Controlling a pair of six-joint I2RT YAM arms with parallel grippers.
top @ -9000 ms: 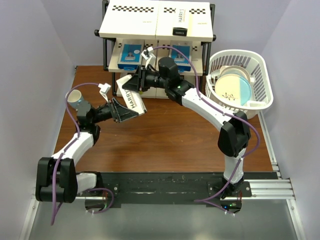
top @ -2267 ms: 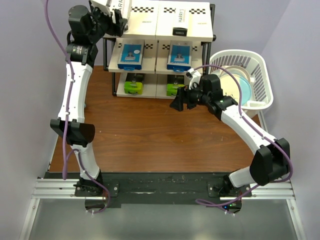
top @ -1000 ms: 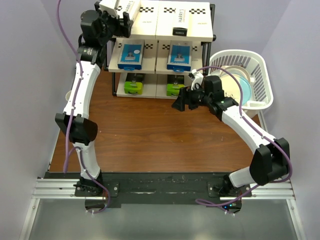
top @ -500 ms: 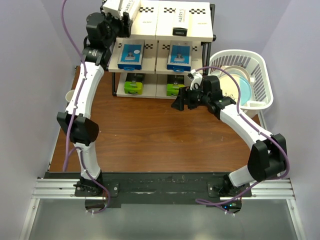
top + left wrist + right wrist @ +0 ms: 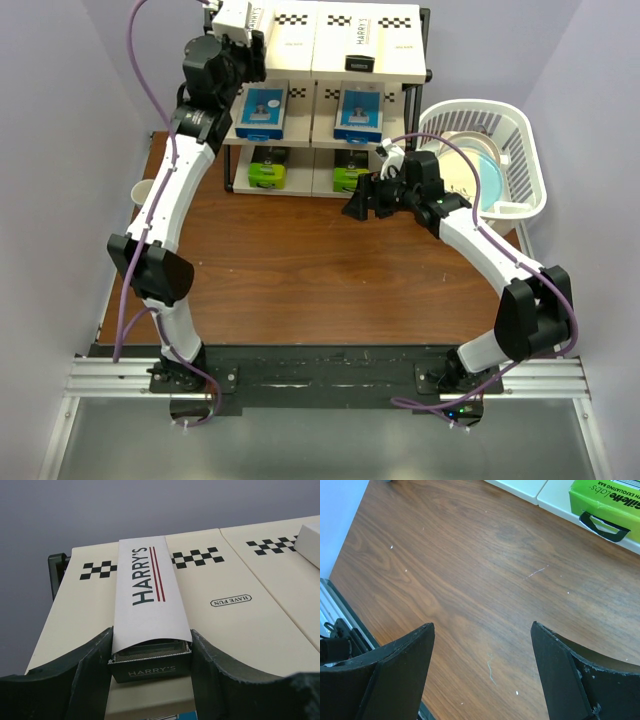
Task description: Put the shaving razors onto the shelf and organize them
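Note:
The shelf [image 5: 300, 45] stands at the back of the table. My left gripper [image 5: 238, 32] is at its top left board [image 5: 235, 625], shut on the near end of a long white "HARRY'S" razor box [image 5: 147, 592], which lies flat on the board. Both fingers press its sides. A second HARRY'S box [image 5: 362, 40] lies on the top right board. Two blue-and-white boxes [image 5: 262, 108] sit on the middle tier, and two lime-green-and-black ones on the bottom tier. My right gripper [image 5: 356, 207] hovers open over bare wood [image 5: 482, 627], near a green box [image 5: 607, 505].
A white plastic basket [image 5: 520, 140] holding a white-and-blue plate [image 5: 470, 175] stands right of the shelf. A small cup [image 5: 145, 190] sits by the left edge of the table. Purple walls close in on both sides.
My left gripper has moved back and up from over the table to the top board with the HARRY'S box, and its jaws have narrowed against the box sides. The right arm has moved down and to the right.

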